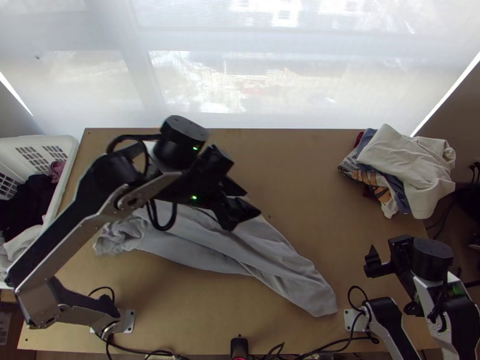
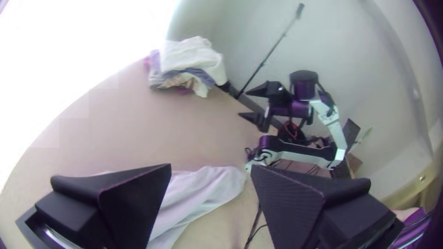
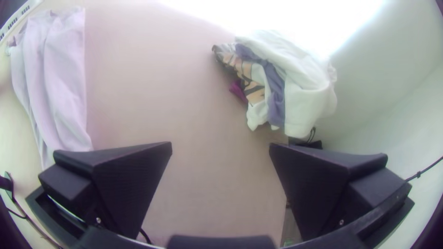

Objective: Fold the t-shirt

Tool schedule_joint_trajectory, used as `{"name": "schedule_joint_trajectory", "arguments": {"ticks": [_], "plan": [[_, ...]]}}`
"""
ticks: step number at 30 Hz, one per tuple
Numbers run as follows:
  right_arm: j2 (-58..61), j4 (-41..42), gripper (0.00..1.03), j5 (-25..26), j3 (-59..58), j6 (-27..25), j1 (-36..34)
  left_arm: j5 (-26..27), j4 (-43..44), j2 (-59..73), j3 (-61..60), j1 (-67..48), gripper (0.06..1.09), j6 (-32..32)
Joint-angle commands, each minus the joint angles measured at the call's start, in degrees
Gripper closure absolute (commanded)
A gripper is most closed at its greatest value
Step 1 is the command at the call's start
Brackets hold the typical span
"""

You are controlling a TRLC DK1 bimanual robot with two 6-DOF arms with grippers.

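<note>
Left black two-finger gripper [image 1: 253,203] above pale grey fabric t-shirt [image 1: 287,271], jaws wide. Shirt lies lengthwise, bunched, on light wooden table [image 1: 300,174]. Right black two-finger gripper [image 1: 368,260] also wide, right of shirt.

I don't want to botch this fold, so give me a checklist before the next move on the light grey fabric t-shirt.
1. Left gripper open: ok.
2. Right gripper open: ok.
3. Light grey fabric t-shirt spread flat: not ok, it lies in a long, creased strip, bunched at one end.
4. Sleeves and collar identifiable: cannot tell.
5. Shirt apart from the heap of white, blue and patterned clothes: ok.
6. Right gripper above the shirt: not ok, it is off to the right.
</note>
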Motion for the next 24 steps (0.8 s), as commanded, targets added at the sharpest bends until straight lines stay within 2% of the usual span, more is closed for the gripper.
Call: {"name": "schedule_joint_trajectory", "arguments": {"ticks": [1, 6, 10, 14, 17, 24], "plan": [[6.5, 5.2, 0.05, 0.0, 3.8, -0.2, 2.5, -1.5, -4.7, -13.4, -17.1, 21.0, 0.23, 6.9], [11.7, 6.4, 0.05, -0.1, 8.1, -0.2, 7.2, -3.9, -2.6, -20.8, -34.1, 36.1, 0.24, 13.3], [16.7, 6.4, 0.05, 0.0, 12.2, -1.5, 11.2, -6.7, 1.8, -24.0, -43.9, 43.0, 0.24, 15.9], [22.5, 6.4, 0.05, -0.2, 16.8, -1.2, 13.4, -12.2, 8.3, -24.1, -52.2, 47.3, 0.24, 16.5], [26.3, 6.6, 0.05, -1.5, 20.2, 0.2, 14.8, -14.2, 13.9, -23.9, -56.6, 49.6, 0.24, 16.7], [32.8, 8.0, 0.05, -2.0, 24.6, 0.0, 20.1, -20.3, 26.5, -17.9, -60.6, 49.7, 0.24, 18.8]]}}
